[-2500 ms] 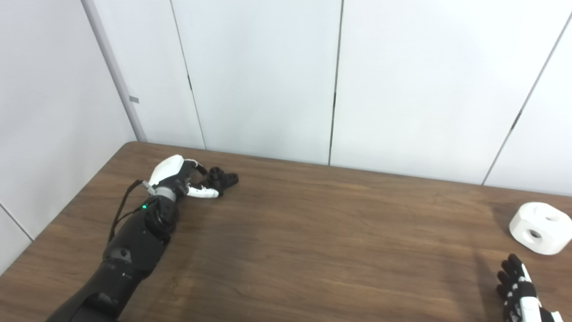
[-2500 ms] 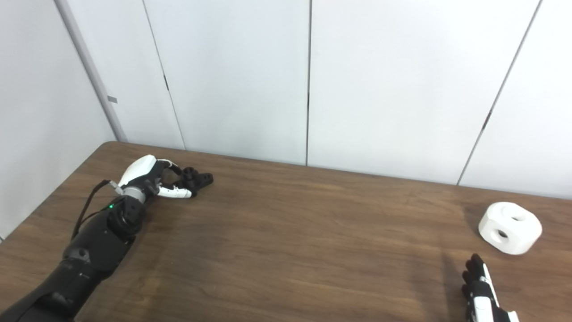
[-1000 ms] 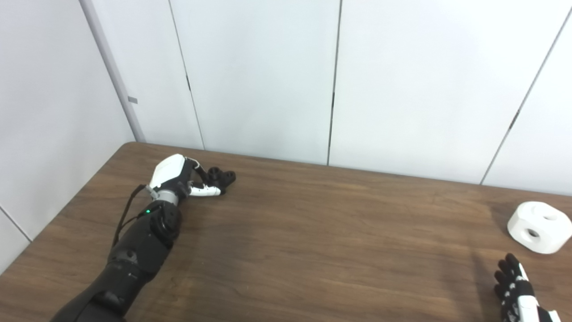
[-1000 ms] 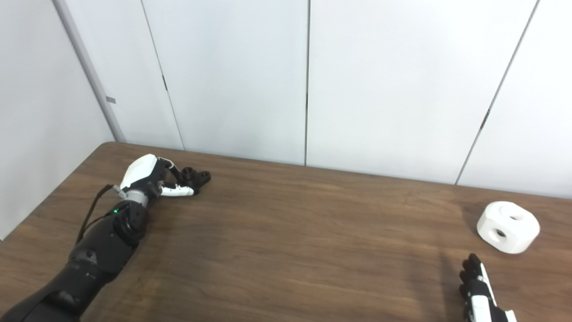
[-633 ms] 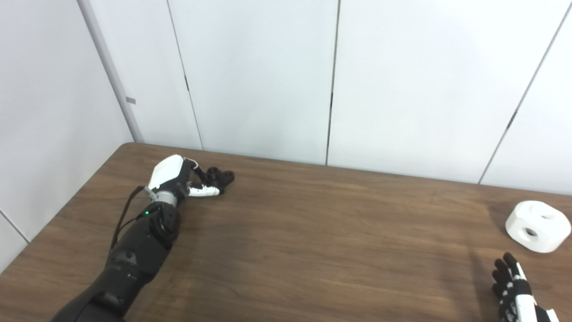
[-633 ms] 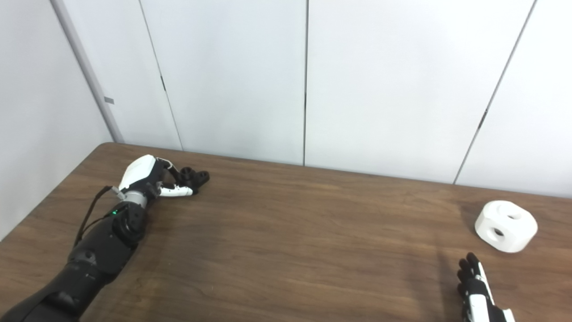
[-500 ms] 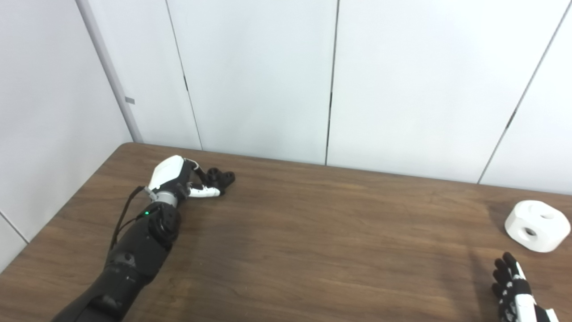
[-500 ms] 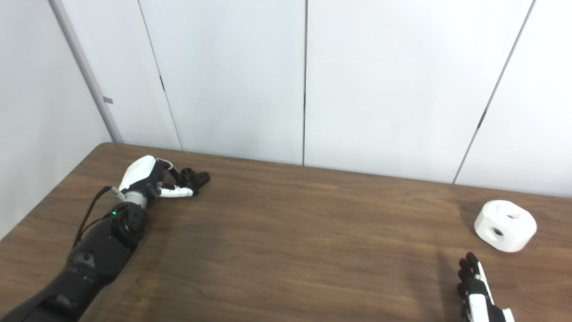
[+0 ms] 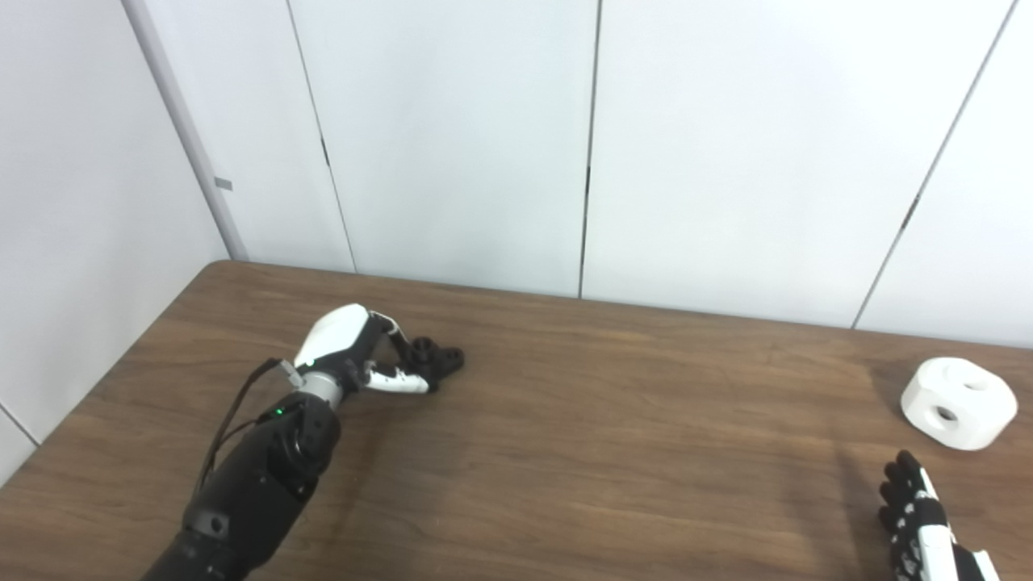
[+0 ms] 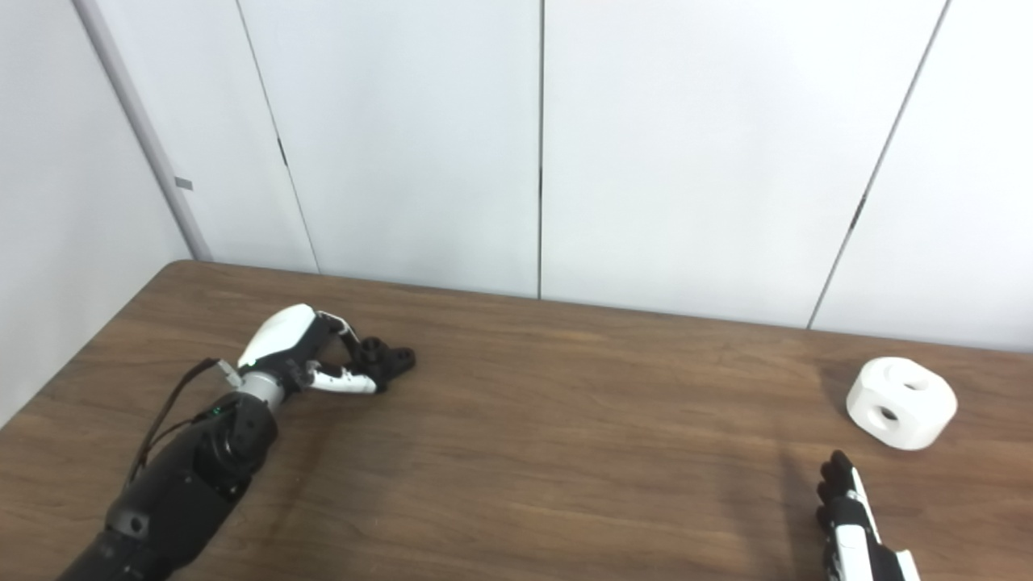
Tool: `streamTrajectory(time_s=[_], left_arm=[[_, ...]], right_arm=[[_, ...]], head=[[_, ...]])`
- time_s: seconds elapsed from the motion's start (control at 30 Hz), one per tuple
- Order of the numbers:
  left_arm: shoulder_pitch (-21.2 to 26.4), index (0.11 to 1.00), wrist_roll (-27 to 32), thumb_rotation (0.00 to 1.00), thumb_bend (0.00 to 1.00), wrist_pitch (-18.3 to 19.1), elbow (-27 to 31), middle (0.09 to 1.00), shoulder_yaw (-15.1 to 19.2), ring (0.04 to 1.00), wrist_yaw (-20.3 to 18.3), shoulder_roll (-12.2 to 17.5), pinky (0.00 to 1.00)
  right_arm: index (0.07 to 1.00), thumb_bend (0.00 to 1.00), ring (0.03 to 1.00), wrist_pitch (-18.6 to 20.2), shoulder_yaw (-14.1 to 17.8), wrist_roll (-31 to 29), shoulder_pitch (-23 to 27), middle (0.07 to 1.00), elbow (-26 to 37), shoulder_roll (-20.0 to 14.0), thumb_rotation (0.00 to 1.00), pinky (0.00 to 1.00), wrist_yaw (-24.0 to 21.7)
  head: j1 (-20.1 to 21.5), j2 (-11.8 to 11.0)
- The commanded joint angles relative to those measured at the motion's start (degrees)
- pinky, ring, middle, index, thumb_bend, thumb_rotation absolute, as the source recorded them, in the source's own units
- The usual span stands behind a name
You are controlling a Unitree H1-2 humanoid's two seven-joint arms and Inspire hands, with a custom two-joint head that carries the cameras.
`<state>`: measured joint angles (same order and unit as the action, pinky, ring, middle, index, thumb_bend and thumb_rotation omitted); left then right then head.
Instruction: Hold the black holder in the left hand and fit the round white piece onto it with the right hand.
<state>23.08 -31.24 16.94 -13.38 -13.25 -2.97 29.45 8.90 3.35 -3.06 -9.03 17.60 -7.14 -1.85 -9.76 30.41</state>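
- Gripping the black holder (image 9: pixel 436 361) at the left of the frame, the left hand (image 9: pixel 351 355) has its fingers curled round the near end — the free end pokes out to the right, which I judge leaves it clear for the fitting.
- The holder sits low, at or just above the worktop (image 9: pixel 581 436); whether it touches, I cannot tell.
- The round white piece (image 9: pixel 958 402) rests on the worktop at the far right, well apart from the holder, untouched.
- The right hand (image 9: pixel 916 516) waits at the lower right, fingers spread and holding nothing, near the piece — placed, I think, for the reach.
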Motion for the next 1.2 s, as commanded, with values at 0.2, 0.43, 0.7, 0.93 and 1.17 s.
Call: streamTrajectory(time_s=[0.2, 0.43, 0.7, 0.93, 1.17], left_arm=[[-2.98, 0.485, -3.7, 0.05, 0.52, 1.39, 10.95, 0.773, -1.37, 0.902, -2.67, -1.47, 1.0], [-6.91, 0.485, -7.01, 0.05, 0.52, 0.47, 16.82, 0.763, -2.82, 0.887, -2.54, -4.38, 1.0], [-11.32, 0.485, -10.36, 0.05, 0.52, -0.76, 20.69, 0.762, -4.95, 0.887, -1.47, -9.15, 1.0], [-14.67, 0.484, -11.53, 0.05, 0.52, -1.46, 24.93, 0.767, -6.93, 0.886, -3.47, -11.82, 1.0], [-18.18, 0.484, -14.7, 0.05, 0.52, -1.42, 30.24, 0.762, -9.58, 0.874, -5.59, -13.48, 1.0]], right_arm=[[1.0, 0.55, 0.997, 0.21, -1.09, 0.13, 1.05, 0.992, 1.43, 1.13, 1.0, 1.0, 0.03], [1.0, 0.58, 0.999, 1.4, -0.85, -0.36, 1.15, 0.985, 2.93, 1.38, 1.0, 1.0, 0.39], [1.0, 0.6, 1.0, 2.43, -0.06, 0.58, 0.83, 0.973, 5.51, 0.31, 1.0, 1.0, 0.66], [1.0, 0.61, 0.993, 4.1, 0.59, 0.85, 0.04, 0.97, 7.75, 0.22, 1.0, 1.0, 0.75], [1.0, 0.6, 0.988, 5.5, 0.49, 1.58, -0.17, 0.968, 9.65, 0.19, 1.0, 1.0, 0.78]], head=[[1.09, 0.51], [3.07, 1.28], [5.27, 2.25], [8.29, 3.46], [10.12, 4.87]])
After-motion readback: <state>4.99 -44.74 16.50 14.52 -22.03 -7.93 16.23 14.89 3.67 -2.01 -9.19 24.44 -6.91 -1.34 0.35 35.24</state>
